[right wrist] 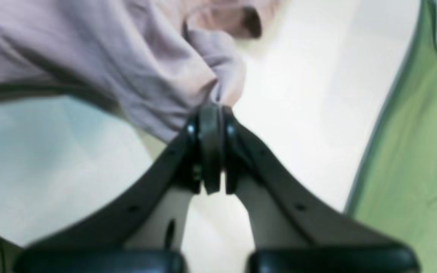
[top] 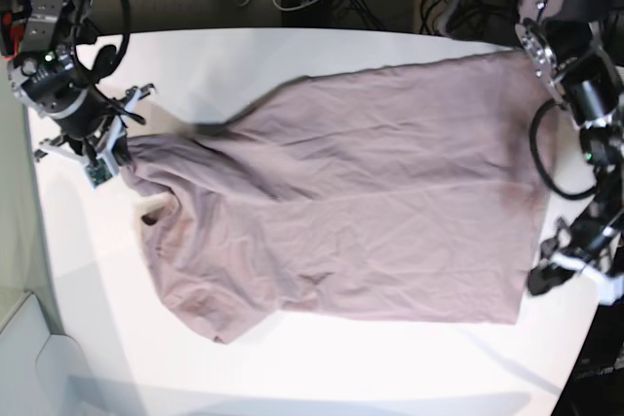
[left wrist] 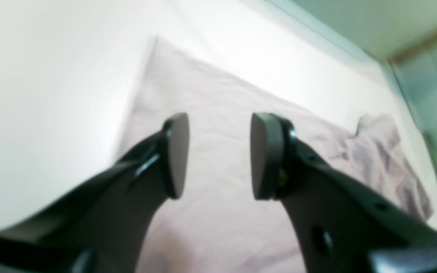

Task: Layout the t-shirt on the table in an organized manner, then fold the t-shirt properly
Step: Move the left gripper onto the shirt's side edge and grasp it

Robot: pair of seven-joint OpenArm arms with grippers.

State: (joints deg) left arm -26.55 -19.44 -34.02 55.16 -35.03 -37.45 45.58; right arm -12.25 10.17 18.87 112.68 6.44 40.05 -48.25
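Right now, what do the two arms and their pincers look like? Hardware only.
Both pincers are matte black with curved, tapering fingers that carry round holes and end in flat, rounded pads: left pincer, right pincer. In the base view, the arms are built from silver-grey and black cylindrical joints, with black cables looping along them. The right arm has a small green board near its wrist.

— Looked like soft, wrinkly matt cloth, the t-shirt (top: 370, 202)?
— Yes. Lay on a smooth matt white table (top: 322, 367).
— And the left gripper (left wrist: 220, 155)?
— Dark plastic, slightly glossy; pads (left wrist: 264, 155) matt.
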